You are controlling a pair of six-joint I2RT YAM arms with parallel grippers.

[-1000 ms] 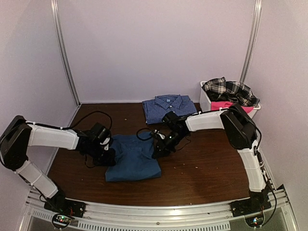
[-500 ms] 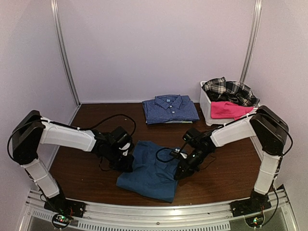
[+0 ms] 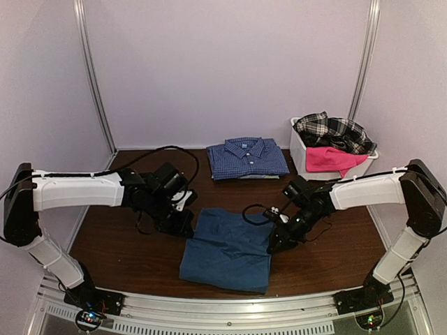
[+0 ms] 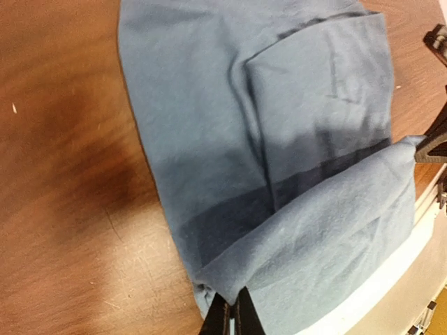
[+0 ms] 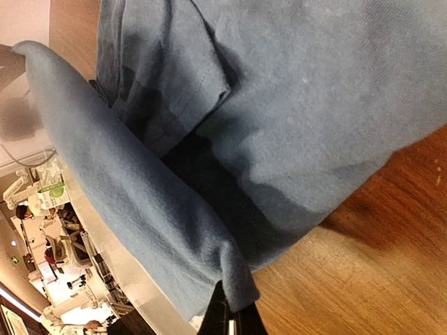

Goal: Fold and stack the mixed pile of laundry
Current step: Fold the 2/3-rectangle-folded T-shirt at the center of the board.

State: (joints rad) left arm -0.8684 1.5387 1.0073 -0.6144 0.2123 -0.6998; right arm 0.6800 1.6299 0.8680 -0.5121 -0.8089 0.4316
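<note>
Two pinches: your left gripper [image 3: 186, 226] and right gripper [image 3: 275, 243] clamp the half-folded blue T-shirt [image 3: 227, 251]; beyond the right one, the bin [image 3: 298, 155] holds a plaid shirt [image 3: 334, 130] and, probably, pink cloth [image 3: 328, 159].

Right end effector [image 5: 229, 313] pinches the blue T-shirt [image 5: 314, 105] by a raised edge.
</note>
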